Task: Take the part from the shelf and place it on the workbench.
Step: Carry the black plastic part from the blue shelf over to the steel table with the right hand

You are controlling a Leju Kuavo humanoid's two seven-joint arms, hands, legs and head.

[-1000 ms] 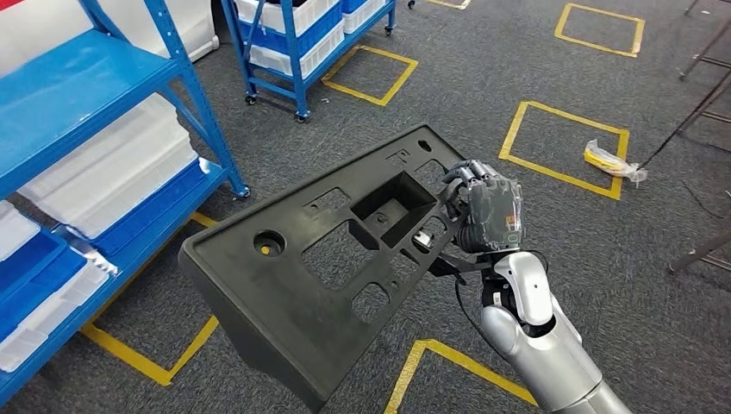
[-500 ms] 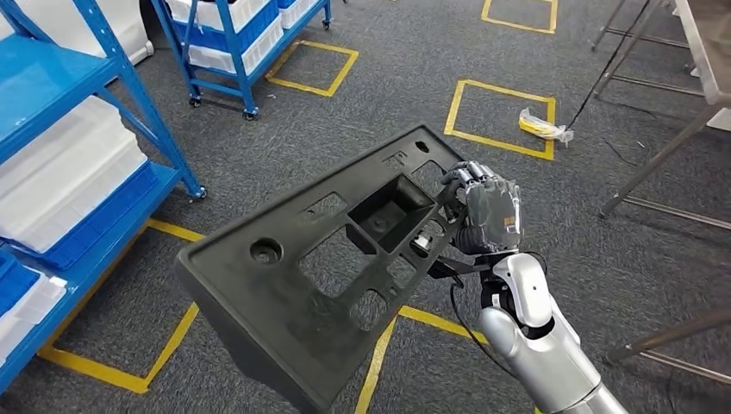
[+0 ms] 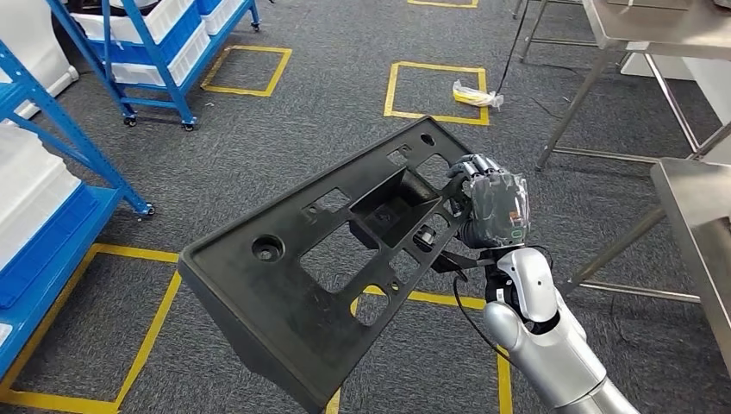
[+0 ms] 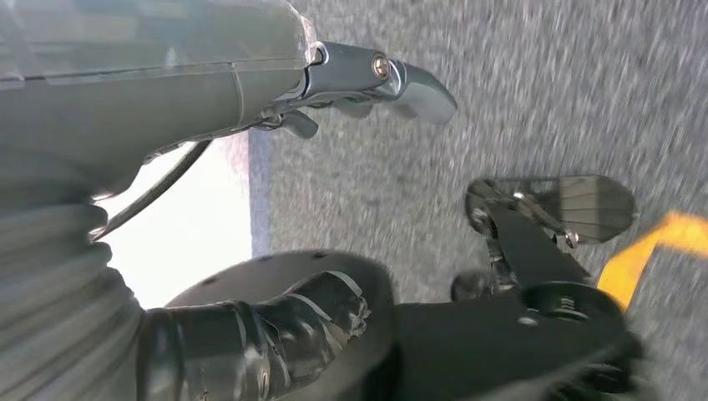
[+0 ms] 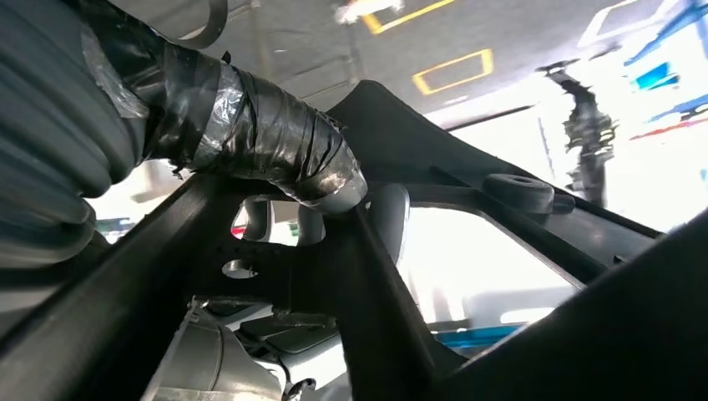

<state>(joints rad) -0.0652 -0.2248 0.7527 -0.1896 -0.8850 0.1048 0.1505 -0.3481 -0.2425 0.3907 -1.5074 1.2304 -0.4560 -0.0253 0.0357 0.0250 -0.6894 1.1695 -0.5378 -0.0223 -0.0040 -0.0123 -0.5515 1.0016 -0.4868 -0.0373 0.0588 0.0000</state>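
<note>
Aloft now: the part (image 3: 345,267), a long black moulded panel, is carried over grey carpet by the right hand (image 3: 491,211), fingers clenched around a rib at its cut-out end, thumb (image 5: 275,154) wrapped over the web. Judging by shape: rigid plastic, matte and slightly gritty, with a raised rim, rectangular openings, a deep central pocket and a round boss. Probably light but unwieldy; held at one end, the far end will lever and droop. A grip nearer the pocket would balance better. Workbench (image 3: 702,216), bare steel on thin legs, stands just beyond the hand. Left hand (image 4: 250,50) hangs over the carpet; its fingers are open.
</note>
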